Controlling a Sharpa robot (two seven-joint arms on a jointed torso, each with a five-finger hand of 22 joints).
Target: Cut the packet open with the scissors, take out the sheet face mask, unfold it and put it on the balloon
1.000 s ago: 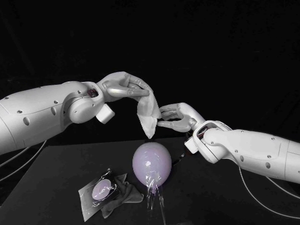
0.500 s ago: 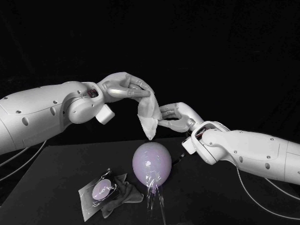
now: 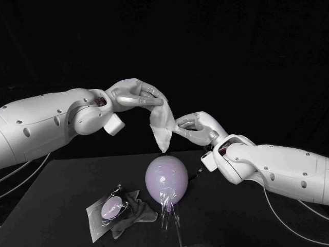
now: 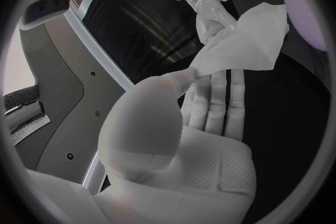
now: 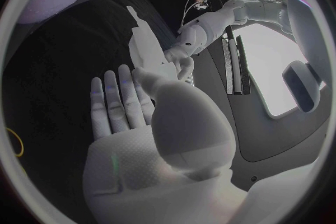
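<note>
The white sheet mask (image 3: 161,126) hangs folded above the table, pinched at its top by my left hand (image 3: 137,95). In the left wrist view the thumb presses the mask (image 4: 245,45) against the fingers of that hand (image 4: 203,106). My right hand (image 3: 194,128) is beside the mask's lower edge, fingertips touching it or nearly so. The right wrist view shows its fingers (image 5: 119,98) spread flat and the thumb up by the mask (image 5: 143,47). The pale purple balloon (image 3: 167,180) stands on the table just below the mask.
The opened clear packet (image 3: 109,211) lies at the front left of the table with a grey crumpled piece beside it. Clear film (image 3: 169,218) trails from the balloon's front. A thin cable (image 3: 196,174) lies right of the balloon.
My right hand has risen slightly and edged closer to the mask. The left hand and the mask have kept their place.
</note>
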